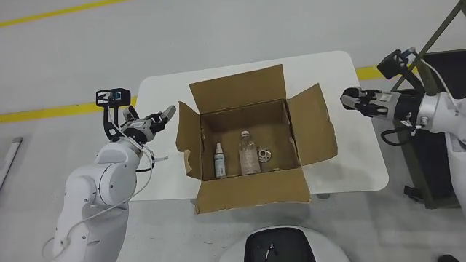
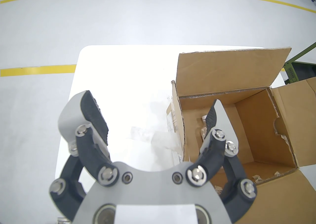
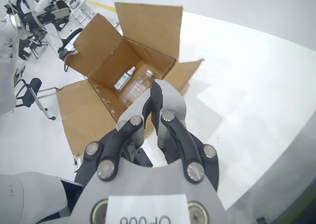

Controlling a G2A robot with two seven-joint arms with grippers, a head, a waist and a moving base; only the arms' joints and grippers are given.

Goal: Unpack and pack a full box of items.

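Note:
An open cardboard box (image 1: 313,127) stands on the white table (image 1: 357,167) with all flaps folded out. On its floor lie a small white spray bottle (image 1: 219,160), a clear plastic bottle (image 1: 249,153) and a small round part (image 1: 265,154). The same box (image 3: 86,109) in the right wrist view holds the spray bottle (image 3: 124,78) and the clear bottle (image 3: 135,88). My left gripper (image 1: 162,116) hangs open at the table's left edge, apart from the box (image 2: 246,81). My right gripper (image 1: 345,100) is shut and empty, off the box's right flap.
Bare table top lies to the left of the box (image 2: 118,81) and on its right side (image 3: 246,67). A dark green frame (image 1: 437,36) stands past the table's right end. Chairs and other robots stand in the room behind.

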